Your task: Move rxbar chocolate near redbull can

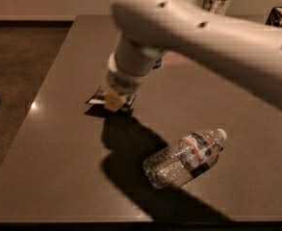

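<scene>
One big dark grey-brown table (58, 167) fills most of the view, glossy, with a small light glint near its left edge. Next in size, the white robot arm (217, 37) comes in from the right and crosses the top of the view, blurred, then turns down at a ribbed white wrist over the left-centre of the table. Its shadow (131, 148) lies dark on the tabletop, running from under the wrist toward the front edge. Clear plastic water bottle (186, 158) lies on its side right of centre, white cap pointing up and right, label band around its middle, well apart from the wrist. Glass cup (216, 1) stands at the far edge, partly hidden behind the arm. Black wire basket (279, 17) is cut off at the top right corner. Gripper (114, 100) points down right over the bar, tan tip showing; can't tell how far the jaws are open, but they have hold of the bar. Rxbar chocolate (96, 98), black wrapper with white blocks, sits at the gripper tip left of centre, its left end poking out, its right end covered; it's raised off the table.
</scene>
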Controlling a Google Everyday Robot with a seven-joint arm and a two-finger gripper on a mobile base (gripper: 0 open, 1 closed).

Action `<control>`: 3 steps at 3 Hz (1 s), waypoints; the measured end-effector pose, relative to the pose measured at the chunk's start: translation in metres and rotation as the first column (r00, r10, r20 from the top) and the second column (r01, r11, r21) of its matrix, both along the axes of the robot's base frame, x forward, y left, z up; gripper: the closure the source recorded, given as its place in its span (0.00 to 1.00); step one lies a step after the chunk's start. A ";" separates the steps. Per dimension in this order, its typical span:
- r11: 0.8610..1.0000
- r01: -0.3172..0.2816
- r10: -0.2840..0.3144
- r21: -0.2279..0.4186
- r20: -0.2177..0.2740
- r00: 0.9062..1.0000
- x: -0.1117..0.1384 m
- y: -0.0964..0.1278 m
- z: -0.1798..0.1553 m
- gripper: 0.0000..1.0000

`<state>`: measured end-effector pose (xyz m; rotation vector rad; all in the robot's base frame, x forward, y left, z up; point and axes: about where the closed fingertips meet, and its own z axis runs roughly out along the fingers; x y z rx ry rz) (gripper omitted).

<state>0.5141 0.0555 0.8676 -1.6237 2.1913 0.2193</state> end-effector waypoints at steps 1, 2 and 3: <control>0.993 0.115 -0.117 0.038 0.036 0.993 0.021 -0.065 0.032 1.00; 0.981 0.187 -0.189 0.055 0.040 0.981 0.039 -0.111 0.046 1.00; 0.972 0.228 -0.230 0.058 0.022 0.973 0.060 -0.137 0.046 1.00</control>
